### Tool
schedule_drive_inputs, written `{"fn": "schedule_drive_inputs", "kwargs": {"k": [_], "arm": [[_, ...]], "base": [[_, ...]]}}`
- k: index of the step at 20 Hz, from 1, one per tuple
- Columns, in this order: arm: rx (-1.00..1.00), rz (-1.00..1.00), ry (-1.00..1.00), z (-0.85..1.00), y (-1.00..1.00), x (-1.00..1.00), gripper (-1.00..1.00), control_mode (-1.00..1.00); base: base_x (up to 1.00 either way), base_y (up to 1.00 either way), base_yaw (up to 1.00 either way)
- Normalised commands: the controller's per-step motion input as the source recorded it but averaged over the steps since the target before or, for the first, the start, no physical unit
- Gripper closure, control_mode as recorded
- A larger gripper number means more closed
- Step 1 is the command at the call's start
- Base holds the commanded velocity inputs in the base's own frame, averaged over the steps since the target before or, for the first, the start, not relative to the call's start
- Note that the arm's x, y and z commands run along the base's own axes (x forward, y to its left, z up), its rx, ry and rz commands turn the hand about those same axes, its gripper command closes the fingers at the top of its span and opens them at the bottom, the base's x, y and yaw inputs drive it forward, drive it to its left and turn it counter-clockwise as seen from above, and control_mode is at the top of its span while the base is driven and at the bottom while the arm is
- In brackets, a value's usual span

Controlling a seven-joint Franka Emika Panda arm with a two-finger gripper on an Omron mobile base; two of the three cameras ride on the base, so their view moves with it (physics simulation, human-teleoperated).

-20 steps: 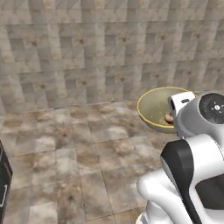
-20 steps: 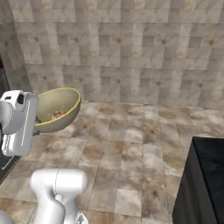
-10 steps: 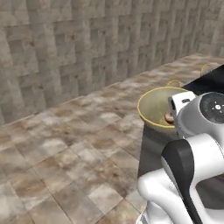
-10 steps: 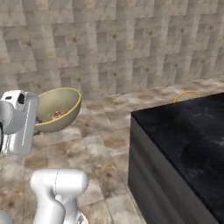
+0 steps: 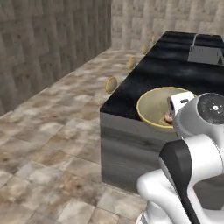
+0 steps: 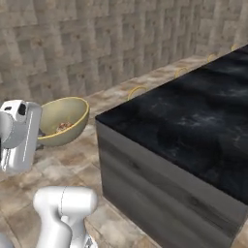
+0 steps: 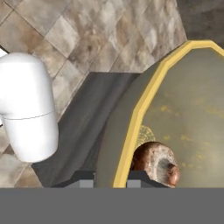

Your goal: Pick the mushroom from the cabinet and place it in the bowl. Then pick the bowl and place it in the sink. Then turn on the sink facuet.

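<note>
Carrying the bowl [image 5: 159, 106] toward the sink looks like the step in hand, step 2 of 3: the mushroom [image 7: 156, 164] already lies inside the bowl, so the cabinet part is done and the faucet is yet to come. The gripper [image 7: 111, 177] is closed nearly all the way on the bowl's yellow rim, with 1 dark finger tip on the outer wall and the other on the inner side, just beside the mushroom. In the left base view the bowl is held up off the floor in front of the arm, near the front corner of a black counter [image 5: 175, 70], and the right base view shows it to the left of that counter [image 6: 193, 126], tilted a little with the mushroom [image 6: 63, 127] low inside. A grey block [image 5: 205, 54] at the counter's far end may be the sink, though I cannot tell for certain. The next move probably calls for reaching that end, then lowering the bowl level into the basin before letting go, so the mushroom does not roll out.
</note>
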Motion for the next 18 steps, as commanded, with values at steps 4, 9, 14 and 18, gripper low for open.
{"fn": "schedule_drive_inputs", "kwargs": {"k": [4, 9, 14, 18], "arm": [[0.00, 0.00, 0.00, 0.00, 0.00, 0.00, 1.00, 1.00], [0.00, 0.00, 0.00, 0.00, 0.00, 0.00, 1.00, 1.00], [0.00, 0.00, 0.00, 0.00, 0.00, 0.00, 1.00, 1.00], [0.00, 0.00, 0.00, 0.00, 0.00, 0.00, 1.00, 1.00]], "base": [[0.00, 0.22, -0.66], [0.00, 0.05, -0.34], [0.00, -0.22, -0.13], [-0.03, -0.78, -0.11]]}}
